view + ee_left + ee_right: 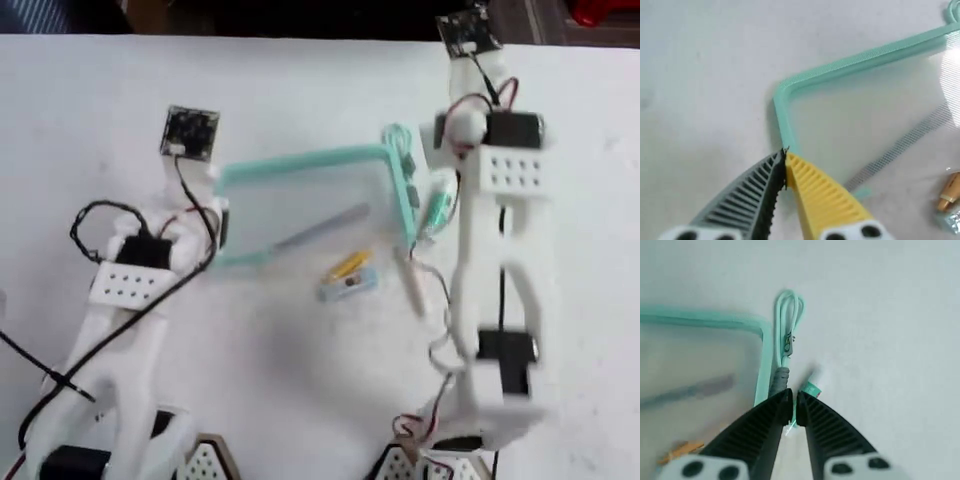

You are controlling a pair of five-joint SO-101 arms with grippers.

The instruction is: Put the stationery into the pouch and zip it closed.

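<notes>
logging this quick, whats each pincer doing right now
left pincer: closed on the pouch edge, near a corner
right pincer: nearly closed and empty, in the air just off the pouch's zip side, beside the zip pull

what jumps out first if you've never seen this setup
A clear pouch with mint-green edging lies in the middle of the white table. The left gripper pinches its green edge near a corner, while the right gripper is nearly shut and empty, just off the zip side by the looped pull. A small yellow clip lies at the pouch's near side.
</notes>
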